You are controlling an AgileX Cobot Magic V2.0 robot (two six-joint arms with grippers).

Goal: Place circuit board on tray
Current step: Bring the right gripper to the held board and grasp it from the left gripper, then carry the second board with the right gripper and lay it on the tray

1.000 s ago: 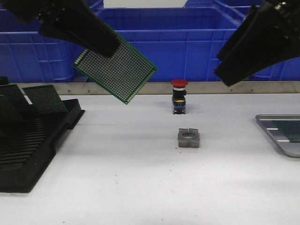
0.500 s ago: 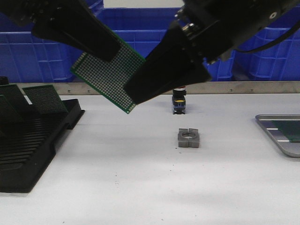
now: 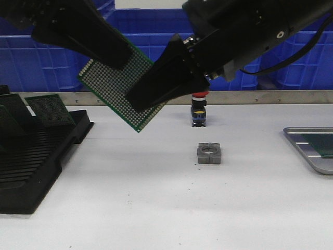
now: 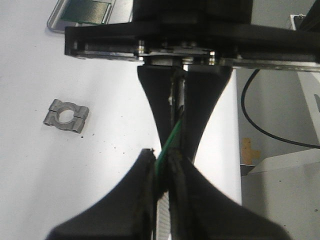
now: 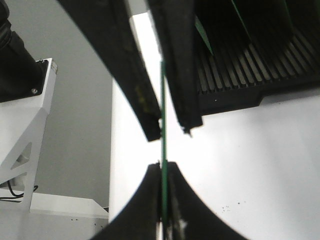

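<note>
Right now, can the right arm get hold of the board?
Probably yes. The right gripper has already reached the board in mid-air, with its fingers on either side of the edge. The left gripper grips the opposite edge and doesn't block it.

At least five circuit boards (image 3: 112, 88), one tray (image 3: 311, 156).

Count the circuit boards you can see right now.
At least 5: one circuit board held in the air between both arms' tools, at least three standing in the black rack at left, one lying in the tray at right. More may be hidden.
</note>
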